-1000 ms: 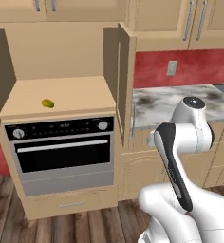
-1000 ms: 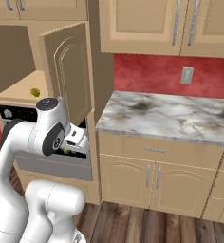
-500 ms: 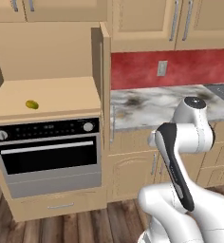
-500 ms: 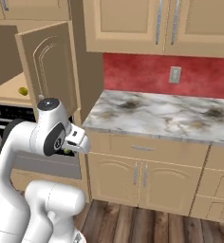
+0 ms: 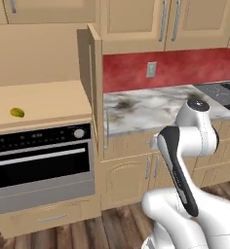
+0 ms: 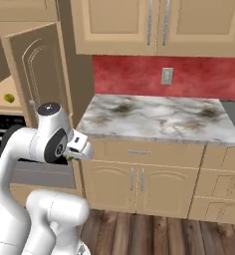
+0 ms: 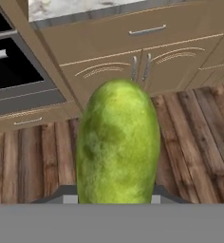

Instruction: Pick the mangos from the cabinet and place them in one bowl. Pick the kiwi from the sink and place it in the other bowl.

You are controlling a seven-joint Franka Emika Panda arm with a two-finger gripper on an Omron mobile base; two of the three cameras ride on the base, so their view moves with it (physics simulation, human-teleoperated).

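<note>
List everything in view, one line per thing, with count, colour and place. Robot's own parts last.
green mango: one, green, held in the jaws, above the wood floor.
yellow mango: one, yellow-green, on the cabinet shelf above the oven.
cabinet door: one, tan, swung open.
oven: one, black and steel, under the shelf.
counter: one, grey marble, right of the cabinet.
outlet: one, pale, on the red wall.
arm: one, white, folded low before the base cabinets.

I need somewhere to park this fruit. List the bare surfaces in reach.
The grey-white marbled countertop is bare from the open tan cabinet door to the dark stovetop. The tan shelf above the black oven holds one small yellow-green mango.
</note>
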